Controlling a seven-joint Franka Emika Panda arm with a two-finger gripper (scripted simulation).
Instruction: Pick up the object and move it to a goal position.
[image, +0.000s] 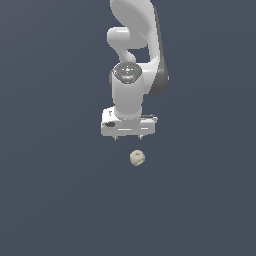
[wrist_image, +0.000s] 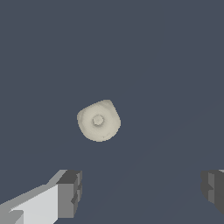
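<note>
The gripper (wrist_image: 140, 192) is nearest, its jaws spread wide and pinching nothing; the cream lumpy ball (wrist_image: 99, 120) lies ahead of the jaws, untouched, on the dark surface (wrist_image: 175, 65).

Plain dark slate-blue tabletop (image: 55, 200) fills both views, uniform and unmarked; no other non-task item visible on it.

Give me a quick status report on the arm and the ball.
Gripper open, empty, above the floor. Ball on the floor, untouched. Nothing in the way.
</note>
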